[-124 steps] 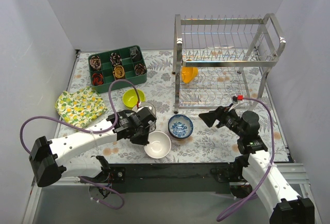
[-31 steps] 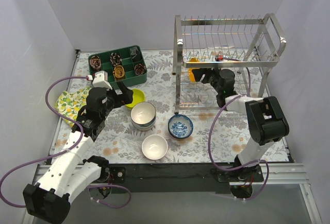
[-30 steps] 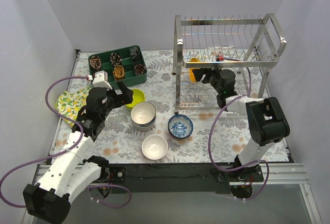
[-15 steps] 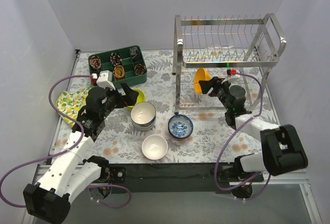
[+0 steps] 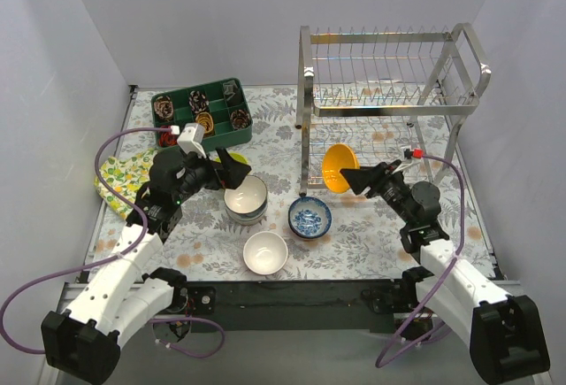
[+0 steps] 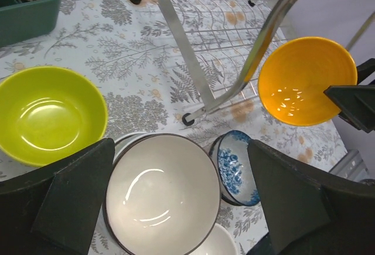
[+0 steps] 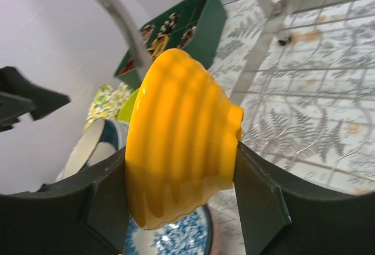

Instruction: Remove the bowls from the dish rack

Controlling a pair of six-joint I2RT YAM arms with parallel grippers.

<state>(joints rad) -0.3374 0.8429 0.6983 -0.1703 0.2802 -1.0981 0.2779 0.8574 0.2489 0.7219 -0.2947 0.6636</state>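
Right pincer clamps the orange bowl by its base. The bowl is tipped on its side, mouth facing left, in the air just near of the dish rack. The blue-patterned bowl sits on the desk below, near-left. Right arm is nearer and needs to level the bowl first. Left pincer hangs wide open and empty over the stacked white bowl.

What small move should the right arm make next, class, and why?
Probably carry the orange bowl left to just over the blue bowl, for the left gripper to take. The right gripper holds it tilted in the air, seemingly clear of the rack, so passing it to the left gripper seems next.
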